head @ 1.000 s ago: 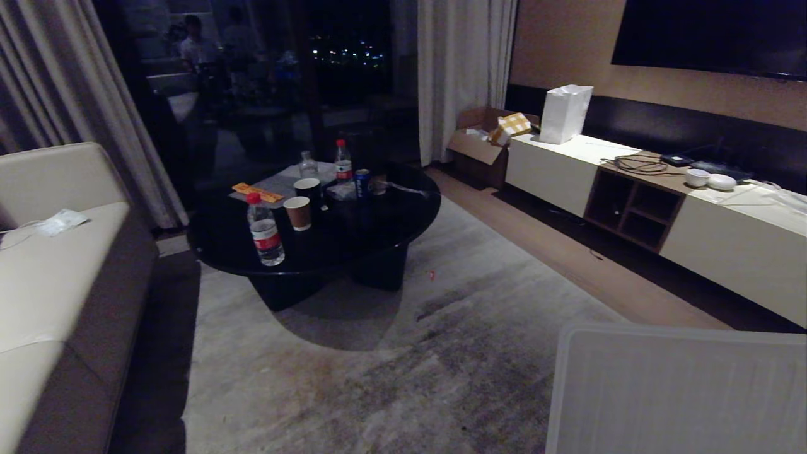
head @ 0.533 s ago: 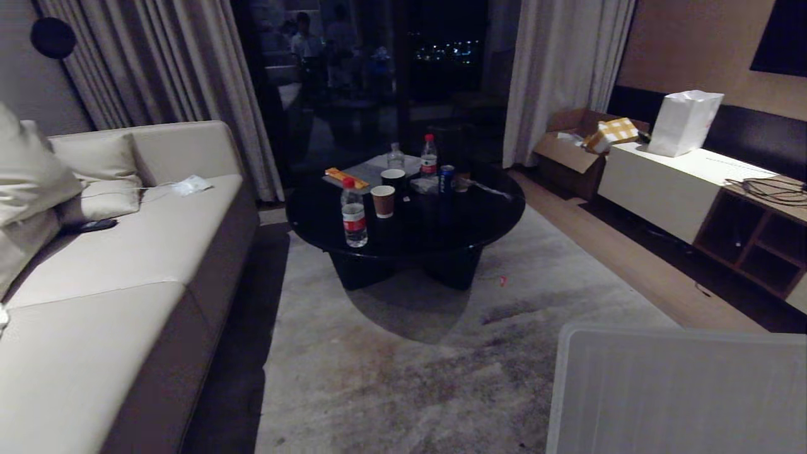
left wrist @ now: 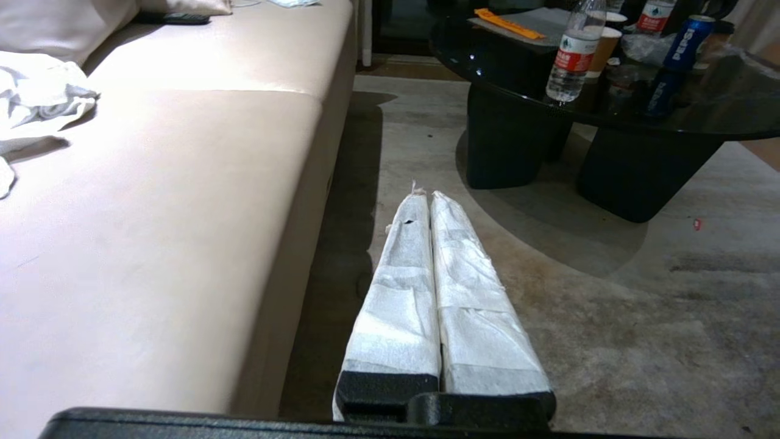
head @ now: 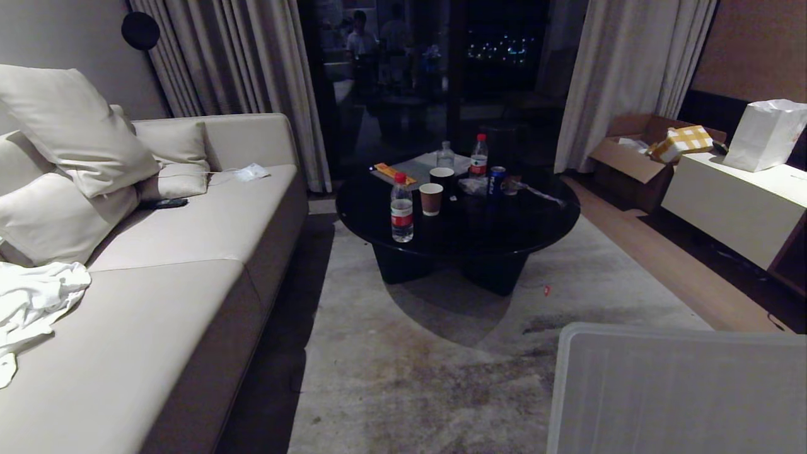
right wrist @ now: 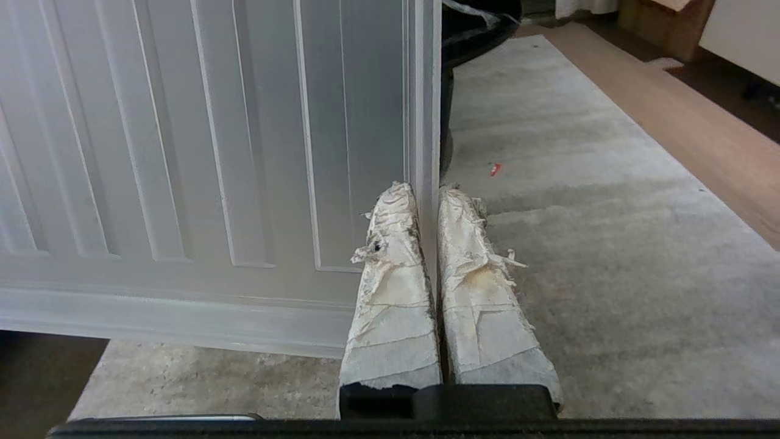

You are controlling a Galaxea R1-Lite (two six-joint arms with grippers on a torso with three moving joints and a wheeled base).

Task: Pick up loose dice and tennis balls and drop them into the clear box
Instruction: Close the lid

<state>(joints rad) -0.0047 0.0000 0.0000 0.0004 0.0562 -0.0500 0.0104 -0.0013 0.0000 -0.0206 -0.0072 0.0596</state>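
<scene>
Swinging left, the robot's view now takes in more of the sofa (head: 189, 252), with the black round counter (head: 457, 221) slid toward centre. Right hand (right wrist: 426, 195) is clamped tight on the edge of a ribbed clear panel (right wrist: 213, 152), which stands upright just left of its wrapped fingers (right wrist: 393, 268); it may be the clear box or its lid, and which cannot be told. Left hand (left wrist: 426, 198) hangs empty over the rug (left wrist: 609, 317), tips pressed together, the sofa close on its left and the counter ahead to its right. No dice or tennis balls are visible.
</scene>
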